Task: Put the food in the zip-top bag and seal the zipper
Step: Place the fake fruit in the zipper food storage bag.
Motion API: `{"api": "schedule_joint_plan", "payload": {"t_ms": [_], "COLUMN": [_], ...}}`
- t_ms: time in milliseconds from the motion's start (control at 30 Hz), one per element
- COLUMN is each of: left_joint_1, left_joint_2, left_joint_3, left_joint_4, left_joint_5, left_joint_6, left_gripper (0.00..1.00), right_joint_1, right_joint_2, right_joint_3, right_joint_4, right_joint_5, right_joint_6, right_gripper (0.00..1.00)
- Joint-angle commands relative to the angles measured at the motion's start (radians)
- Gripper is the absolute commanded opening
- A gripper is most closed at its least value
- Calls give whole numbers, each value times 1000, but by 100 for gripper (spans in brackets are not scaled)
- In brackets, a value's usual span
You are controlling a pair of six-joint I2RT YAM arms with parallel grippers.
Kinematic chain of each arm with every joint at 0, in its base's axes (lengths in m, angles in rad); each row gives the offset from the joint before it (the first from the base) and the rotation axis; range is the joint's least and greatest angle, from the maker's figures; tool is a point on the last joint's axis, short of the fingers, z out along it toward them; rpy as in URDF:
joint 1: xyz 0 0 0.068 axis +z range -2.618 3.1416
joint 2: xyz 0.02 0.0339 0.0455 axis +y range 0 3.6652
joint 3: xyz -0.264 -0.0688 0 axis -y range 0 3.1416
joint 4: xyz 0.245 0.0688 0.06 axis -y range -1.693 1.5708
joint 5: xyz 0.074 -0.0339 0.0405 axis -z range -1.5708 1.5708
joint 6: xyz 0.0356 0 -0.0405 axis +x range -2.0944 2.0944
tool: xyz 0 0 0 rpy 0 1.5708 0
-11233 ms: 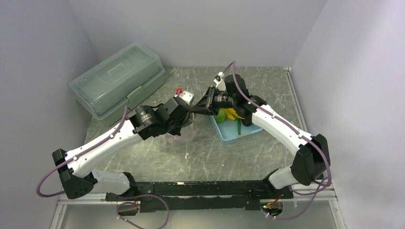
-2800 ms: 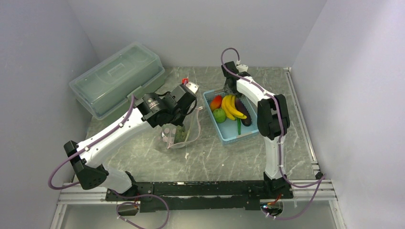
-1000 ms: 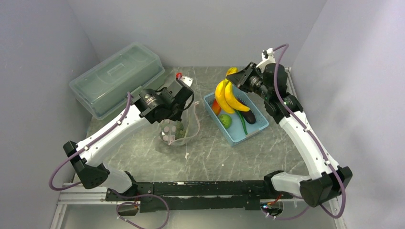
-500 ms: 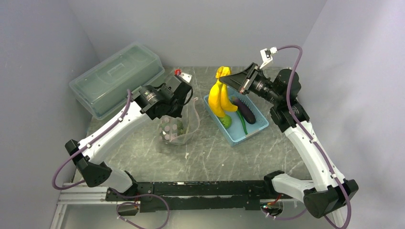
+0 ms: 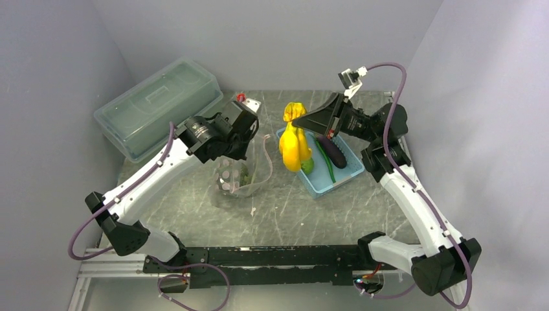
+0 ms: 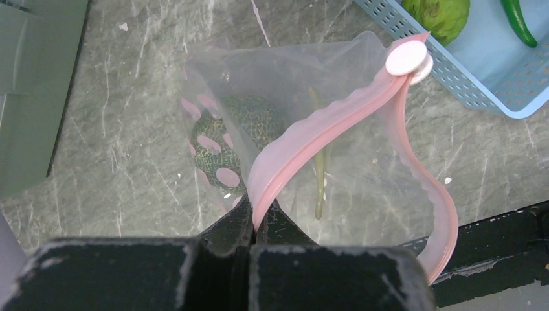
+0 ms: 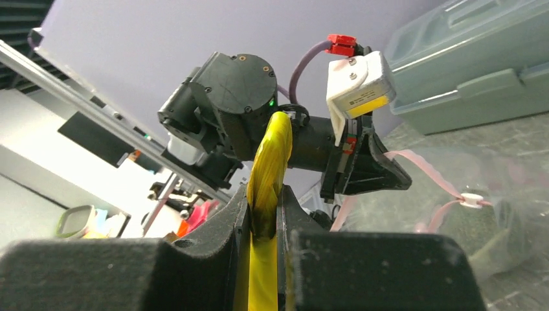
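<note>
The right gripper [image 5: 300, 120] is closed tight on the stem end of the bananas [image 5: 291, 146]. They hang straight down from it, long axis near vertical, with their tips over the left edge of the basket [image 5: 340, 179] (clear of its floor, as far as the overhead view lets me judge). From those fingers the bag [image 5: 237, 180] lies to the left and lower, near the fruit but not touching it. The left gripper [image 6: 257, 219] is clamped on the zipper [image 6: 324, 133] at one side, lifting that lip so the mouth gapes upward, while the other lip sags away in a loop. A dull-green lump [image 6: 223, 144] sits inside the bag. My reading is that the bananas must travel leftward until they hang over the gap, then go down tip-first, since their length looks likely to fit the opening only end-on. A green ball [image 5: 308, 165] waits in the basket.
</note>
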Motion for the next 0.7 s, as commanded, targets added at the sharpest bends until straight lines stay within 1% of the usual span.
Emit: {"api": "schedule_joint_plan", "payload": {"t_ms": [0,133,267,433,667], "left_joint_1": [9,19,30,41,53], "left_joint_2": [-48,-45,-48,-44,-37], "left_joint_3": [1,4,-3,5,28], "left_joint_4": [45,45,53,55,51], "left_joint_5": [20,30,42,65,106], "left_joint_6": [5,-3,-11,-22,-42], "left_gripper": [0,0,0,0,0], "right_joint_1": [23,105,188,234,264], "right_joint_2": [5,17,2,2,26], "right_joint_3": [-22,-52,-112,-197,-293], "right_joint_4": [315,406,487,634,819], "right_joint_5": [-28,59,208,356,487], "right_joint_6": [180,235,272,363,474], "right_gripper": [0,0,0,0,0]}}
